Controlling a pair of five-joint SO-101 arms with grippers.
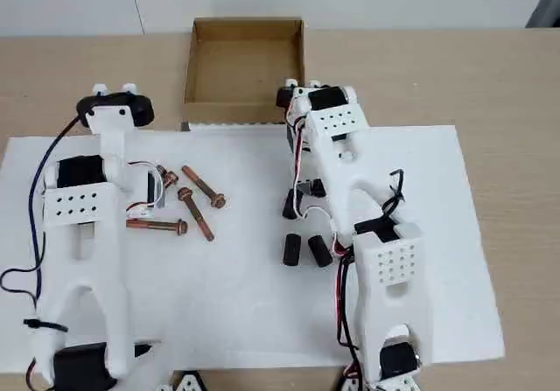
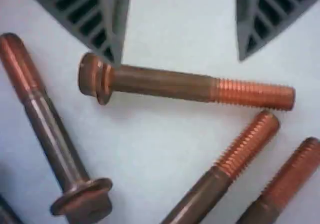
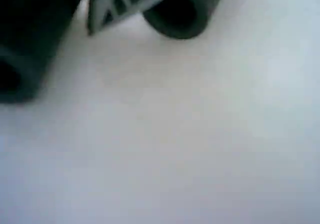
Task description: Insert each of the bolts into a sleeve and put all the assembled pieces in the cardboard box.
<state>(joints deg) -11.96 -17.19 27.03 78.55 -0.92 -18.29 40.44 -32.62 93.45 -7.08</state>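
Note:
Several copper bolts lie on the white sheet. One bolt lies crosswise just off the tips of my left gripper, which is open and holds nothing. Around it lie more bolts. From above, the left gripper sits at the left end of the bolt cluster. My right gripper hangs low over the black sleeves. One sleeve lies right against it, another sleeve is beside it. Two more sleeves lie nearer the front. The cardboard box stands open at the back.
The white sheet covers most of the wooden table. Both arm bases stand at the front edge. Cables hang off the left arm and the right arm.

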